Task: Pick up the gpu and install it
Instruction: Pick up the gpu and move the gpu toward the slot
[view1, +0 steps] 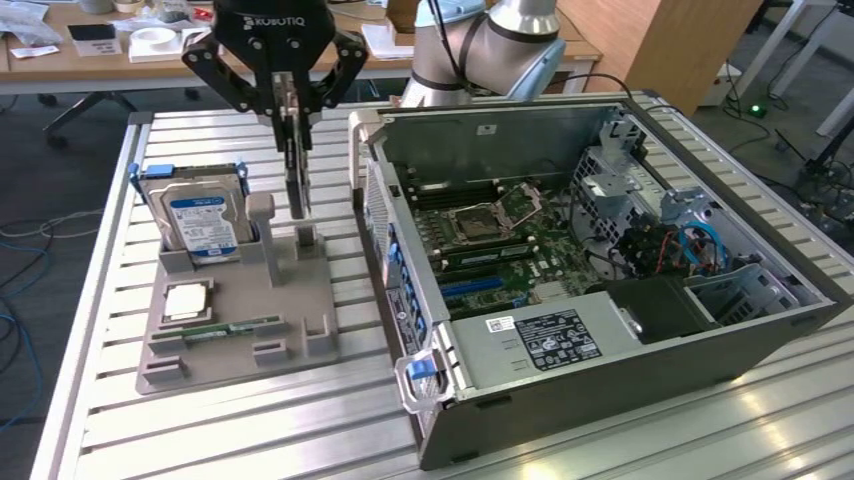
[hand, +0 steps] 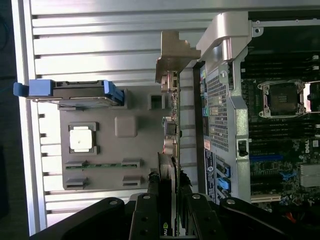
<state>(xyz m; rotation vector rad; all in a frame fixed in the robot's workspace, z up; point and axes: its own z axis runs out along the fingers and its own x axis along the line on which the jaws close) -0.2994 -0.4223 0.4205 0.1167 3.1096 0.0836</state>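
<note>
The gpu hangs edge-on as a thin vertical card, and my gripper is shut on its upper part. Its lower end hangs well above the posts of the grey holder tray. In the wrist view the gpu runs out from between my black fingers, with its silver end bracket at the far end. The open computer case lies to the exterior view's right of the card, its motherboard exposed.
The grey tray holds a silver hard drive in a blue-tabbed bracket, a square processor and a narrow green memory stick. The slatted metal table carries everything. The arm's base stands behind the case.
</note>
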